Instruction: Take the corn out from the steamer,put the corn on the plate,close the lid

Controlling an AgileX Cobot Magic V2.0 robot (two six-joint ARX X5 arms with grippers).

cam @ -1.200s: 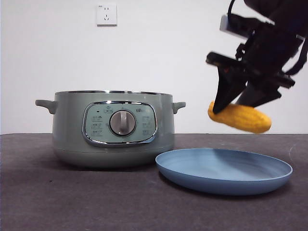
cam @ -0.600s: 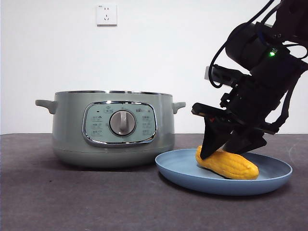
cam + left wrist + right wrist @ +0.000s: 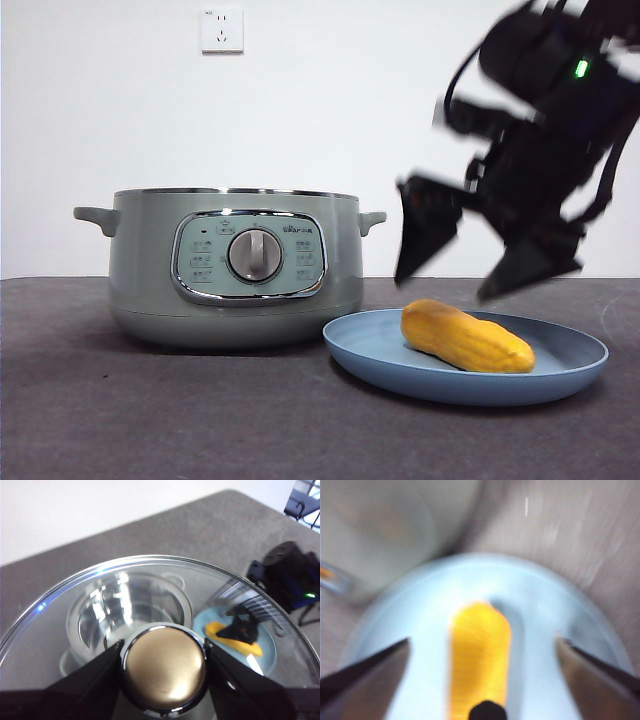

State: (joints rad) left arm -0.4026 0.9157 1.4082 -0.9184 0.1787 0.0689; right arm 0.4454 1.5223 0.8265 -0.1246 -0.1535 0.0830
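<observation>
Corn (image 3: 466, 339) on plate (image 3: 560, 381), right claw (image 3: 487, 270) spread; left claw (image 3: 162, 666) pinching lid (image 3: 150, 590) knob (glass, fragile), I'd lower gently.

corn (image 3: 466, 340) lies on plate (image 3: 400, 368), right of steamer (image 3: 140, 290).

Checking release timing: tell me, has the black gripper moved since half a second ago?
Yes. The right gripper has risen off the yellow-orange corn cob lying on the light-blue plate.
</observation>
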